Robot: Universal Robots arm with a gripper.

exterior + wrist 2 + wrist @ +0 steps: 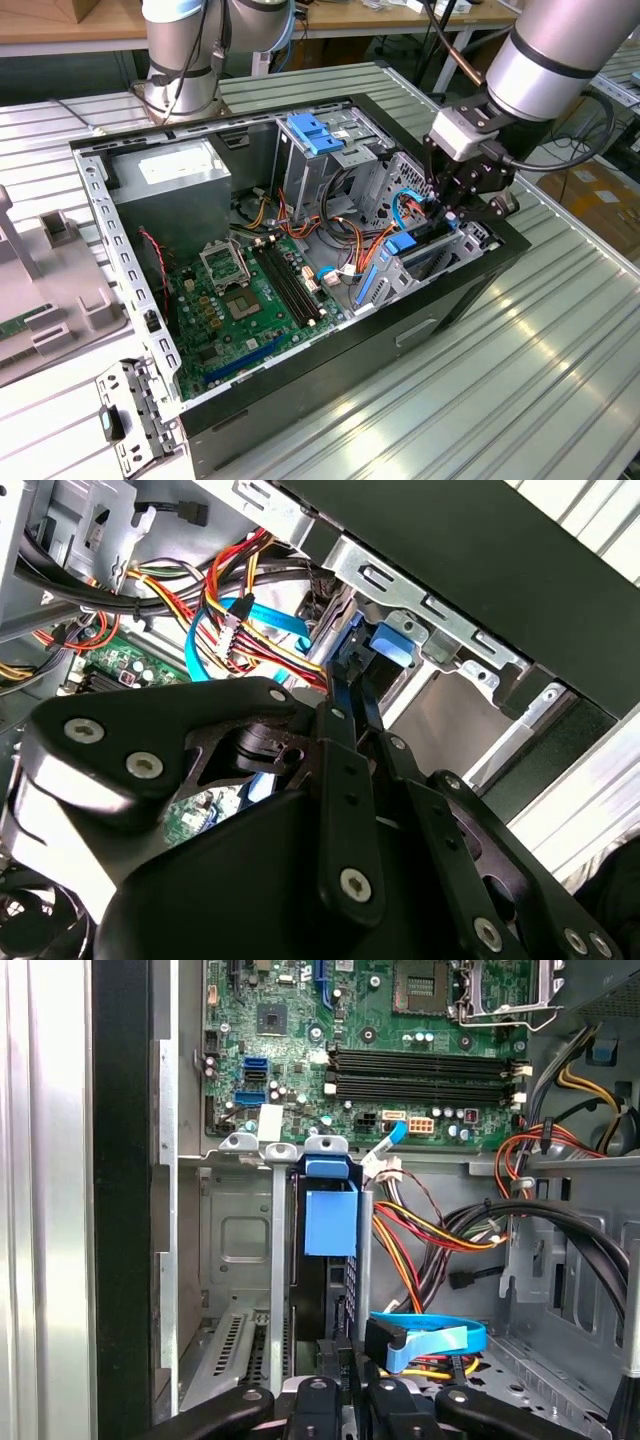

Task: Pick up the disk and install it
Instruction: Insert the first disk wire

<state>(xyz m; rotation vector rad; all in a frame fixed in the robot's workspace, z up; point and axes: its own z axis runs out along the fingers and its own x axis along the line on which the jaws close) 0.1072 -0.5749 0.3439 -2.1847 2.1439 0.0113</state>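
The disk stands on edge in a slot of the metal drive cage at the case's corner on the exterior view's right, its blue plastic rail facing out. In the exterior view the disk sits low inside the cage, under my gripper. My gripper reaches down into the case, and its black fingers are closed on the disk's near end, next to the blue rail.
The open computer case lies on a slatted metal table. Inside are the green motherboard, the grey power supply, a light-blue bracket and bundles of cables. A blue flat cable lies beside my fingers. Another arm's base stands behind.
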